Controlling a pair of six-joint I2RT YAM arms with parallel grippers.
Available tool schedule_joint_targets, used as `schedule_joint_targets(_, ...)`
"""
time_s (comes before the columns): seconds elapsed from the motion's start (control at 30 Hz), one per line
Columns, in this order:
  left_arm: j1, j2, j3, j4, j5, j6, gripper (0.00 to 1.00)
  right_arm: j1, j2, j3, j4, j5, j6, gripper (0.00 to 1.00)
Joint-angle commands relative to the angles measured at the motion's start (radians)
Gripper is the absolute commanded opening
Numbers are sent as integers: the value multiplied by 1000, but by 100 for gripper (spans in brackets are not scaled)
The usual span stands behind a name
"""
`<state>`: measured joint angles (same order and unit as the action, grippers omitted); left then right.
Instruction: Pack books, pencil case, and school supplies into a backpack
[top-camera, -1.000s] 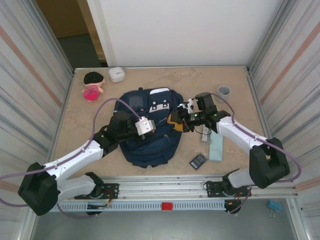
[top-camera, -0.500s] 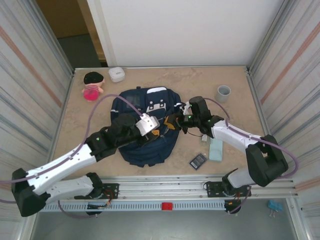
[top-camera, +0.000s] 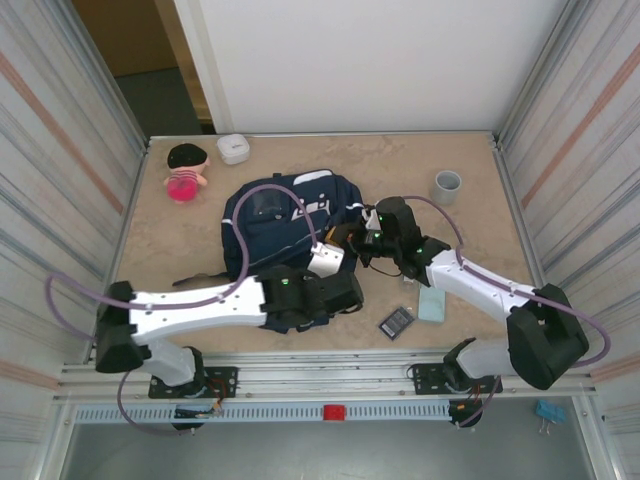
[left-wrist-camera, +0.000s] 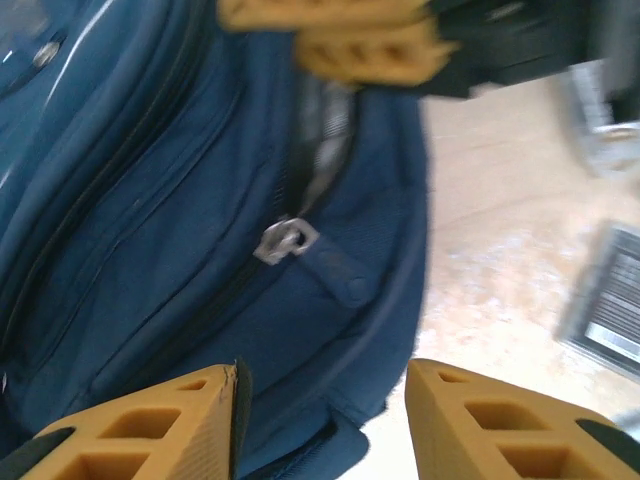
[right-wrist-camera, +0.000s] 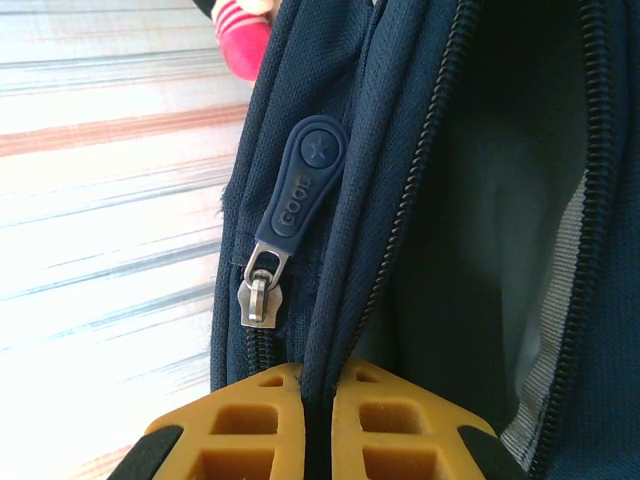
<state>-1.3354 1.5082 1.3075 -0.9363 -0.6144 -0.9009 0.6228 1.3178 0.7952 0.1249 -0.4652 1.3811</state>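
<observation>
Right end effector (right-wrist-camera: 318, 395) has its yellow pads pressed together on a fold of the large navy blue fabric backpack (top-camera: 275, 225), pinching the cloth just beside an opened zip line and near the blue rubber pull tab (right-wrist-camera: 300, 185). Your left end effector (left-wrist-camera: 322, 400) is spread and holds nothing, hovering over the bag's right flank with the small metal zip slider (left-wrist-camera: 285, 240) ahead of it.

You look to be at the opening step, with packing not begun: the long flat pale teal pencil case (top-camera: 432, 303) and the small dark grey gridded rectangle (top-camera: 396, 321) lie on the surface right of the bag, toward the near edge. Next you would likely close the left fingers on that slider and draw it along while the right keeps the cloth taut (slack fabric will bunch otherwise).

The backpack lies flat about mid-surface, soft and rumpled, white patches up, its mouth gaping on a dark interior.
</observation>
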Motion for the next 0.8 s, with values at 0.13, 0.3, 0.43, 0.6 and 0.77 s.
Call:
schedule_joint_targets(0.13, -1, 52, 57, -29, -120, -242, 48, 9, -85, -7, 59, 5, 16, 0)
schedule_joint_targets(0.3, 6, 57, 57, 70, -118, -172, 52, 11, -103, -20, 59, -4, 19, 0)
schedule_joint_targets(0.43, 27, 58, 55, 124, -96, -139, 54, 10, -100, -23, 65, -16, 21, 0)
schedule_joint_targets(0.6, 71, 95, 51, 44, -54, -242, 47, 8, -107, -17, 59, -26, 20, 0)
schedule_joint_targets(0.77, 86, 137, 61, -10, -24, -288, 41, 8, -107, -7, 55, -43, 21, 0)
